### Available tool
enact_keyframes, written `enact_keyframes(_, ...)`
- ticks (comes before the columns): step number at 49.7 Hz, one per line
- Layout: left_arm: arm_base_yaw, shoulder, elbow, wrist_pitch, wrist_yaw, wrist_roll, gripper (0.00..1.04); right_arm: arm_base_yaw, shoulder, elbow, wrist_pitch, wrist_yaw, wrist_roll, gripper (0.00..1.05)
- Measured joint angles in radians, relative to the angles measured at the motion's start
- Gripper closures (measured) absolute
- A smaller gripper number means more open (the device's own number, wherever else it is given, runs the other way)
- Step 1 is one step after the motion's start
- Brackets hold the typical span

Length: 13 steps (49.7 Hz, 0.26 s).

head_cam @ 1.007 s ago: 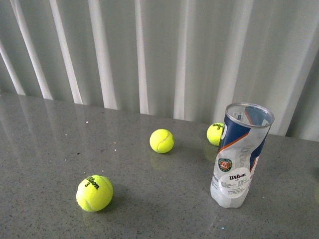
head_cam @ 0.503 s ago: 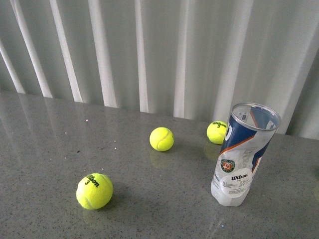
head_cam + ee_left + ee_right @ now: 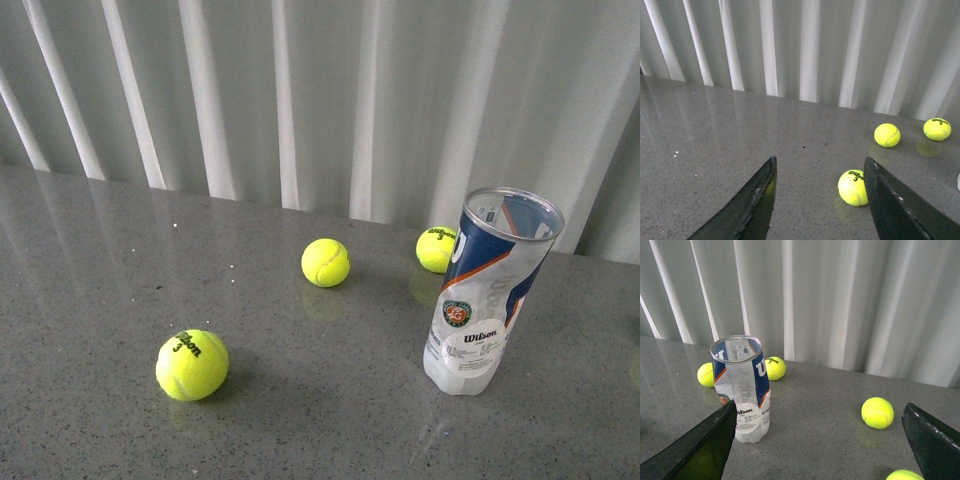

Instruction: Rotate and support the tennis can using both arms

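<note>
White pleated curtains [image 3: 300, 100] hung behind the grey speckled desk [image 3: 90, 300], glossy enough to show reflections.

The tennis can [image 3: 490, 290] stood upright on the desk on my right side in the front view, open silver rim up, empty, label and round white sticker facing me. It leaned slightly in that view, though that may be the camera angle. Nothing touched it.

Three yellow tennis balls lay loose in the front view: a near ball [image 3: 192, 365] printed "Wilson 3" on my left, a middle ball [image 3: 325, 262] further back, and a far ball [image 3: 437, 249] just behind the can's left side, near it but apart.

Neither of my arms showed in the front view.

My left hand [image 3: 820, 200] was spread wide, fingers [image 3: 752, 202] apart, holding nothing. Left wrist view had the Wilson 3 ball just beside the inner edge of one finger; couldn't tell if touching. The can was well off from this hand.

My right hand [image 3: 820, 440] was also spread wide and empty. Right wrist view had the can close to one finger [image 3: 700, 447], apart from it. That view also caught a fourth ball [image 3: 903, 475] at the frame edge.
</note>
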Motion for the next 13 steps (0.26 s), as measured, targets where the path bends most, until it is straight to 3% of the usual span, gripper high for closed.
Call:
enact_keyframes(6, 0.0, 0.0, 0.0, 0.0, 0.0, 0.0, 0.26, 0.0, 0.0, 0.0, 0.0, 0.0, 0.0, 0.07)
enact_keyframes(13, 0.0, 0.0, 0.0, 0.0, 0.0, 0.0, 0.05, 0.0, 0.0, 0.0, 0.0, 0.0, 0.0, 0.07)
